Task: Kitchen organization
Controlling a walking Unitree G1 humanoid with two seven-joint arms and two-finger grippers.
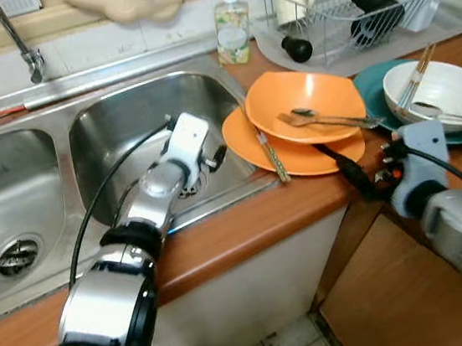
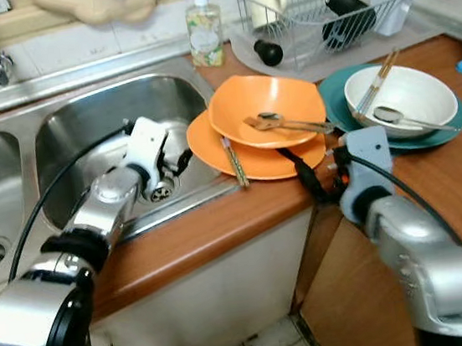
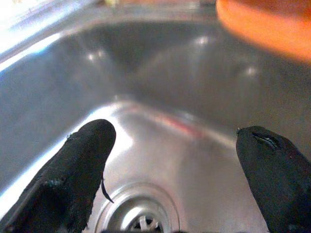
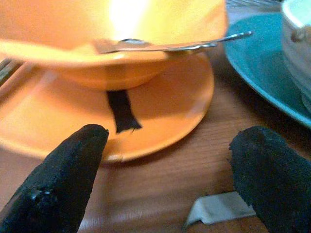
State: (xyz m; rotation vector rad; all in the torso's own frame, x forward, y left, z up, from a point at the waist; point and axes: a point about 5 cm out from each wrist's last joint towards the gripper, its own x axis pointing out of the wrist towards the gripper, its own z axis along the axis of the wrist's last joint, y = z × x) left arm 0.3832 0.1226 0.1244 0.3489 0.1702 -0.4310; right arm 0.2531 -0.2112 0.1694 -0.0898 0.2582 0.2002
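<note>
In the middle of the frame, a round orange bowl (a metal spoon lies inside) sits on a flat orange plate, with the right gripper spread apart beside it and the left gripper spread apart over the shiny steel sink.

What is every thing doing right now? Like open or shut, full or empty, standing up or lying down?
left gripper: open, above the sink basin
right gripper: open, facing the orange plate
sink basin: empty
orange bowl: on the orange plate, holds cutlery
white bowl: on the teal plate, holds chopsticks
soap bottle: upright
</note>
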